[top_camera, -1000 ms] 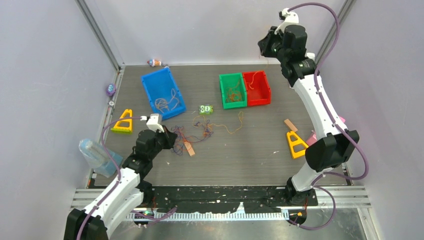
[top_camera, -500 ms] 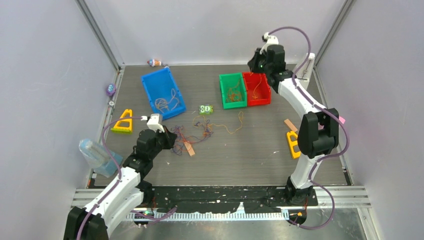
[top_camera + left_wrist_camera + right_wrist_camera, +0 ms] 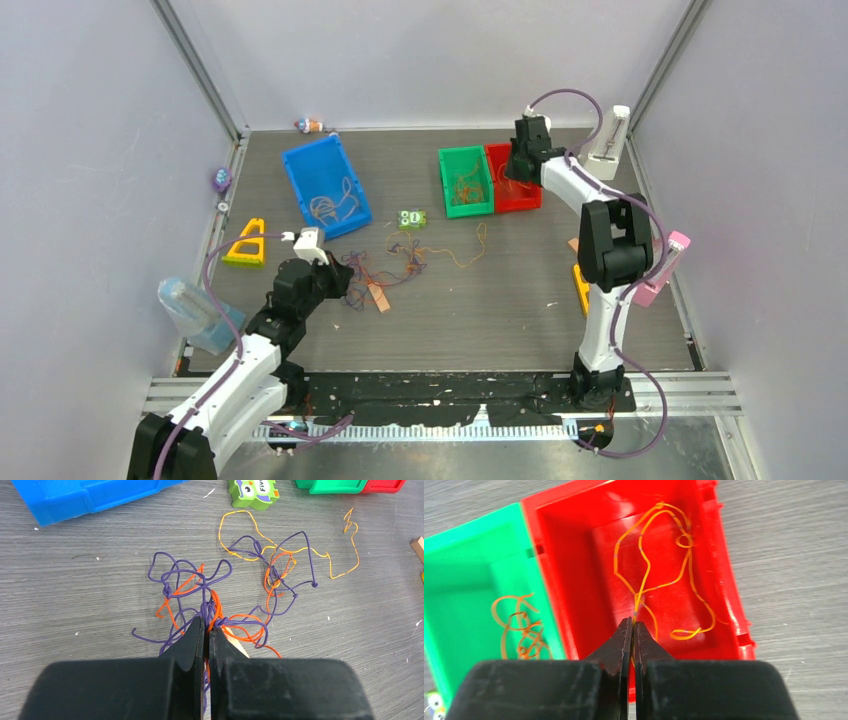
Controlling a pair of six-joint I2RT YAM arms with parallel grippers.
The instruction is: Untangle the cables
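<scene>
Orange-yellow strand (image 3: 647, 566) is pinched in my right hand (image 3: 631, 623) over the red bin (image 3: 730, 597), I'd say for sorting. My left hand (image 3: 206, 626) clamps the tangled cables (image 3: 205, 602) on the table (image 3: 75, 580), anchoring them.

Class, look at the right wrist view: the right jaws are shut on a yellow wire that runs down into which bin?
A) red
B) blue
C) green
A: the yellow wire runs from the shut right jaws down into the red bin.
</scene>
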